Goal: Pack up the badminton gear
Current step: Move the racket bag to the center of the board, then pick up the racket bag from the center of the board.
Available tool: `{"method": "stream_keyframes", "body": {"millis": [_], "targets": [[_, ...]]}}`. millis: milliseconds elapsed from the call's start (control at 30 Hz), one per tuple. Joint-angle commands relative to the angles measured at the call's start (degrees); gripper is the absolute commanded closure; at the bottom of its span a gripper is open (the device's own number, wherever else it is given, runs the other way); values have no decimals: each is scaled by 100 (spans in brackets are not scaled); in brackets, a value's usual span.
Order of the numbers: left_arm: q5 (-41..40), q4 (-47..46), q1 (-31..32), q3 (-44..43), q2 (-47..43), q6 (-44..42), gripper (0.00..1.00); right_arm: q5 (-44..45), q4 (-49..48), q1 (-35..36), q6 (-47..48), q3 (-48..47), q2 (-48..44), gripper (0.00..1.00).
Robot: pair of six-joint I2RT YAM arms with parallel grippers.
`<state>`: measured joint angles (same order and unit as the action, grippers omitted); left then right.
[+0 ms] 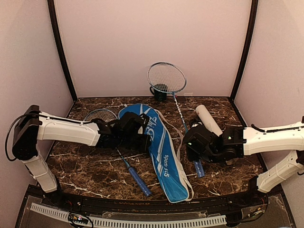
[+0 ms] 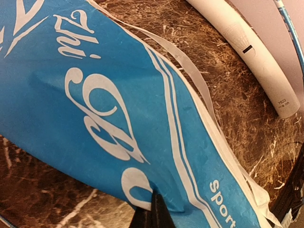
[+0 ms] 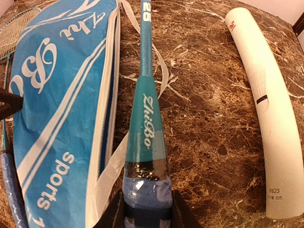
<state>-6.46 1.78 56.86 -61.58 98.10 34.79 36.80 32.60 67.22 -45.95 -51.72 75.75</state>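
left hand [image 2: 153,214] is pinched together on the edge of the cover [image 2: 95,118], printed "sports". right hand [image 3: 145,216] clamps the "zhibo" racket [image 3: 144,137] at its handle. tube [image 3: 266,109], marked "y623", lies on the table [image 3: 209,133].

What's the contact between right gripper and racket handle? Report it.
Touching. The right wrist view shows the right gripper closed around the racket handle, a finger pressed against each side with no gap showing.

The blue cover [image 1: 164,152] lies between left racket [image 1: 139,180] and right racket [image 1: 166,77].
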Motion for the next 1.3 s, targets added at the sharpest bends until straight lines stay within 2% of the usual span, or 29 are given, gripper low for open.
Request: {"method": "stream_keyframes", "body": {"millis": [0,133,267,467,633,667,700,767,900,1000,1100,1200,1267], "targets": [[185,1097,-315,-93,-509,-1236,100,74,-230,-27,31,-229,39,100],[662,1244,-575,65,-674,-1814,100,3,-325,-33,88,-325,153,100],[615,1442,-644,39,-644,-2176,100,-81,-313,-33,139,-434,299,100],[1228,1687,-1327,343,-784,-2644,100,-296,-133,2,220,-359,317,100],[889,1799,-1884,474,-897,-2853,98,-570,494,230,174,-102,157,100],[812,1742,-1994,504,-930,-2851,95,-649,682,303,112,-92,141,100],[669,1690,-2100,527,-957,-2835,87,-737,870,387,25,-79,122,100],[299,1679,-2126,474,-977,-2800,67,-843,1264,540,-194,-73,101,100],[-387,1767,-2127,200,-1055,-2583,50,-926,1805,700,-620,-50,-30,100],[-534,1599,-2016,-2,-1253,-2287,48,-931,1712,705,-850,50,-257,100],[-246,1218,-1746,-120,-1239,-1900,47,-784,1529,694,-1097,140,-355,100],[-92,1204,-1490,-438,-730,-1410,49,-636,1533,656,-1310,163,-307,100],[-262,1335,-1327,-777,-209,-1240,51,-582,1520,652,-1347,158,-291,100]]}}
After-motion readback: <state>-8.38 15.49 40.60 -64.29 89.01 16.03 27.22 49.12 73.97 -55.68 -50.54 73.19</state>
